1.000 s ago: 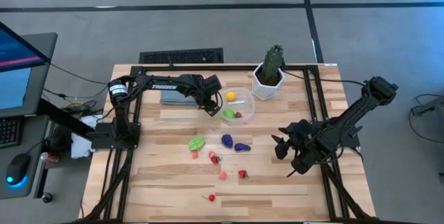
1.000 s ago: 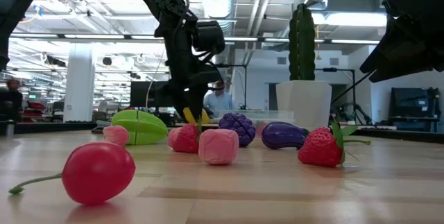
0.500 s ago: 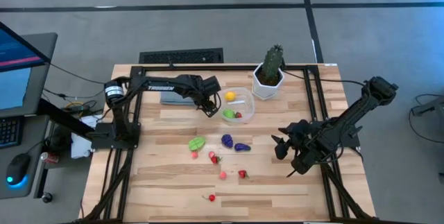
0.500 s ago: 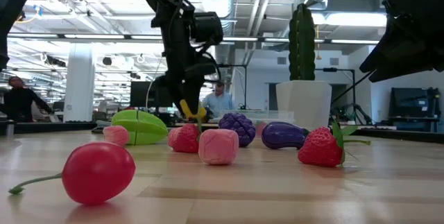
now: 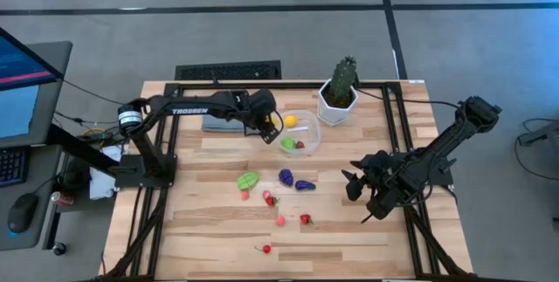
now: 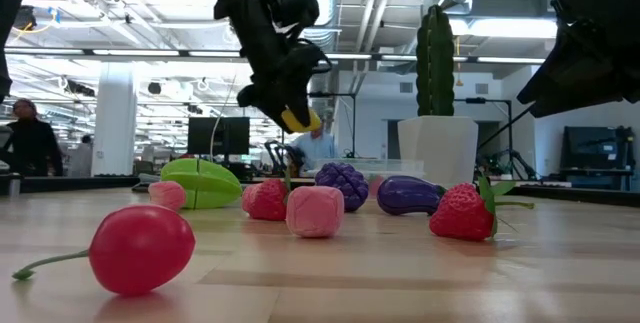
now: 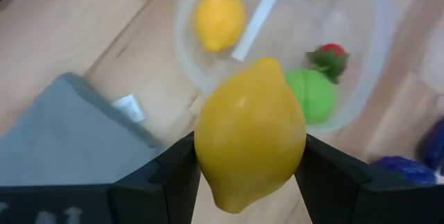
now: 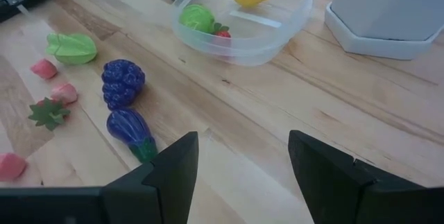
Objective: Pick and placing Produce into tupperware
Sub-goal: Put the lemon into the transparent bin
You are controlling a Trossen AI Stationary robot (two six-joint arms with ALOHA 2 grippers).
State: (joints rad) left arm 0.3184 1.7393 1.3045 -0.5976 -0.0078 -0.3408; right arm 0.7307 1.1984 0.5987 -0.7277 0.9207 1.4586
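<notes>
My left gripper (image 5: 265, 134) hangs over the table just left of the tupperware (image 5: 313, 131), shut on a yellow toy lemon (image 6: 299, 118). The tupperware is a round clear container; a second lemon (image 7: 219, 19), a green piece (image 7: 313, 96) and a red piece (image 7: 331, 52) lie in it. More produce is scattered on the wood: a green starfruit (image 5: 248, 180), purple grapes (image 5: 286, 176), an eggplant (image 5: 304, 185), strawberries (image 5: 305, 219) and a cherry (image 5: 266, 249). My right gripper (image 8: 239, 175) waits open at the table's right. My left gripper pinches the lemon between its two fingers (image 7: 173, 175), one on each of its sides (image 7: 207, 151). The fingers slant down from the table's left. The lemon is lifted clear of the table, one pointed end down.
A potted cactus (image 5: 339, 97) in a white pot stands right behind the tupperware. A folded grey-blue cloth (image 5: 217, 123) lies under my left arm. A black frame (image 5: 397, 107) edges the table. A person (image 6: 28, 148) stands in the room beyond.
My left gripper has risen from near the table top with the lemon between its fingers, lifting it well above the other produce, and has tipped less steeply. It has stayed beside the tupperware's left rim.
</notes>
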